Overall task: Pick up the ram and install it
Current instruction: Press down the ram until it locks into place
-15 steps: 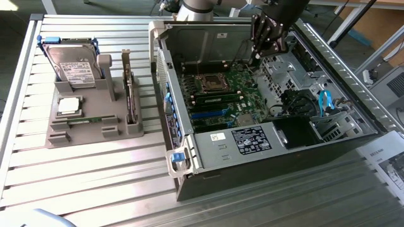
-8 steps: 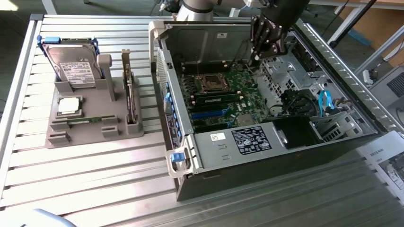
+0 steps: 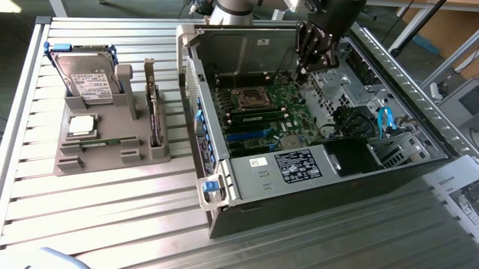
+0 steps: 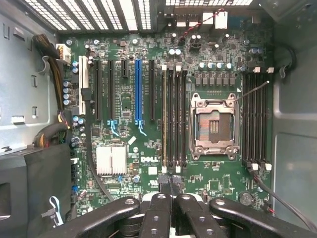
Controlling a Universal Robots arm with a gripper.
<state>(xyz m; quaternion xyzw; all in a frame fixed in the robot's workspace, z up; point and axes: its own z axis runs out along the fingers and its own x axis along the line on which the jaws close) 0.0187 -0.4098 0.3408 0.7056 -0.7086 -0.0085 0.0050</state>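
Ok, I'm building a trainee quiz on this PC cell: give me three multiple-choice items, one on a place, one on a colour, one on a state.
1. The gripper hangs: A) over the grey holder; B) over the motherboard in the open case; C) over bare table.
2. The long slot standing out among black ones is: A) red; B) blue; C) yellow.
3. The processor socket is: A) empty; B) holding a chip; C) under a cooler.
Key: 1B, the board lies right below it; 2B, plainly blue; 3A, bare contacts show.

The arm (image 3: 338,14) is being cut off by the exterior view's top edge; the hand (image 4: 171,184) is covering part of the green board (image 4: 218,173).
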